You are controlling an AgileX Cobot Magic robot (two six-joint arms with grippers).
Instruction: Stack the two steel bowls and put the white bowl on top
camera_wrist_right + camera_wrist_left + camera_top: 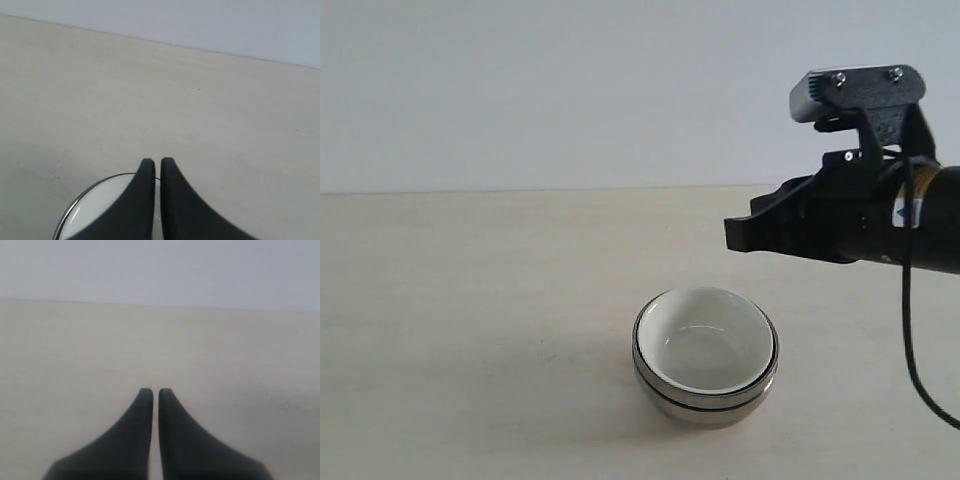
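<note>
The two steel bowls sit nested one inside the other on the table. The white bowl rests inside the upper one, upright and empty. My right gripper hovers above and a little to the right of the stack, shut and holding nothing. In the right wrist view its gripper shows closed fingers over the white bowl, with a thin steel rim around it. My left gripper is shut and empty over bare table; it is out of the exterior view.
A pale wooden table spreads around the stack, with a plain light wall behind it. A black cable hangs from the right arm at the right side.
</note>
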